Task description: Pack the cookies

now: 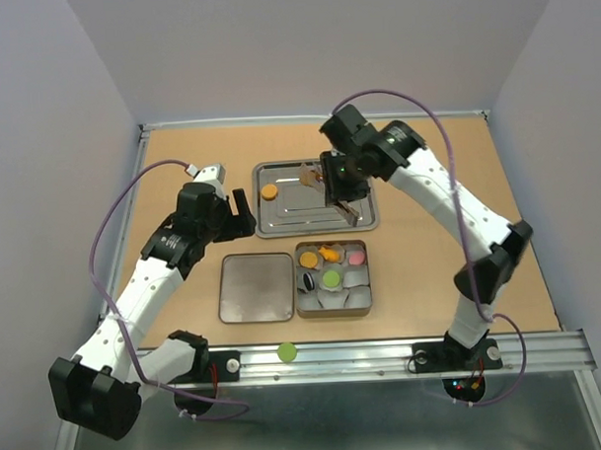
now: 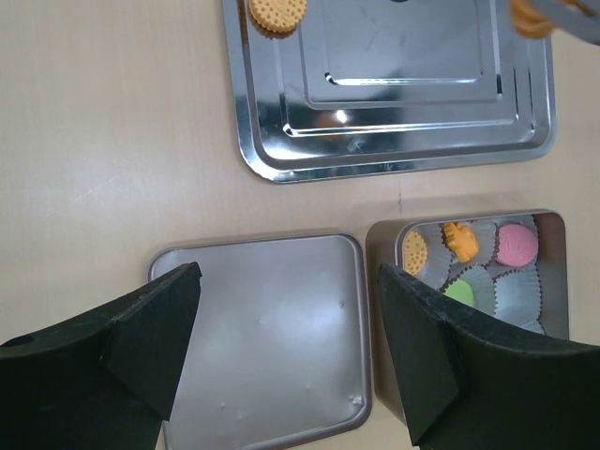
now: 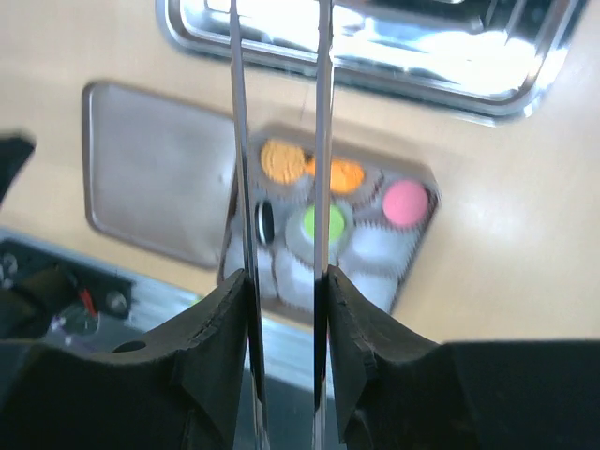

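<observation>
Top view only: green disc on the front rail, back toward the arm bases and well apart from both end effectors.

Left wrist view: left end effector released, jaws wide, nothing between them. The lid lies directly beneath it on the worktop. The tray ahead of it carries one orange cookie. A second orange cookie at the frame edge meets a grey part; it is held.

Right wrist view: right end effector, blades parallel with a narrow gap, tips out of frame. It holds something out of frame.

Tin beneath its blades holds two orange cookies, pink cookie, green cookie and black cookie, all in white paper cups.
</observation>
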Available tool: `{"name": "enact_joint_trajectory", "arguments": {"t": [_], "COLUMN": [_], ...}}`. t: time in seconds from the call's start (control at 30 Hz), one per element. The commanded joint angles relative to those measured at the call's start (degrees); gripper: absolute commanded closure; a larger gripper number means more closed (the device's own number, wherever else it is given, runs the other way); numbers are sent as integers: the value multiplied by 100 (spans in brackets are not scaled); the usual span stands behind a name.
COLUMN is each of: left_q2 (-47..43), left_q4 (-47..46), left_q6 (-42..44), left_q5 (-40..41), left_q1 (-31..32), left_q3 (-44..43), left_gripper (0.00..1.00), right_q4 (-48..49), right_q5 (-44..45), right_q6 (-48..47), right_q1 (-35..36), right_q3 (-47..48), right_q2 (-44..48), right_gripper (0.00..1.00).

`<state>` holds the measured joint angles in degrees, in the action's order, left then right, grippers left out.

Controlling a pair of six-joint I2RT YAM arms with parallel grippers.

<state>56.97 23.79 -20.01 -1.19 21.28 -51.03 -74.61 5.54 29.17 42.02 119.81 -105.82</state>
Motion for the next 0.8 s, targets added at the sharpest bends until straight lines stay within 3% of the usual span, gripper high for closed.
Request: {"name": "enact_joint_trajectory", "arguments": {"t": [0.0,0.33,0.77], "left_q2": [112,516,895], "left_q4": [-155,-261,-252], "left_q6": [85,6,-284], "left_q5": [-144,-320,-496], "left_q1": [8,8,8], "left_q3": [-232,-478,-760], "left_gripper": [13,13,14], "right_q4": [61,-80,-493], "right_q5": [-421,-1793,-1961], "right_q6": [19,54,115], "right_q1": [-10,-1,-1], "right_q3": [-991,-3111,-4721], "right_q2": [1000,3022,4368], "right_gripper": [65,65,66]}}
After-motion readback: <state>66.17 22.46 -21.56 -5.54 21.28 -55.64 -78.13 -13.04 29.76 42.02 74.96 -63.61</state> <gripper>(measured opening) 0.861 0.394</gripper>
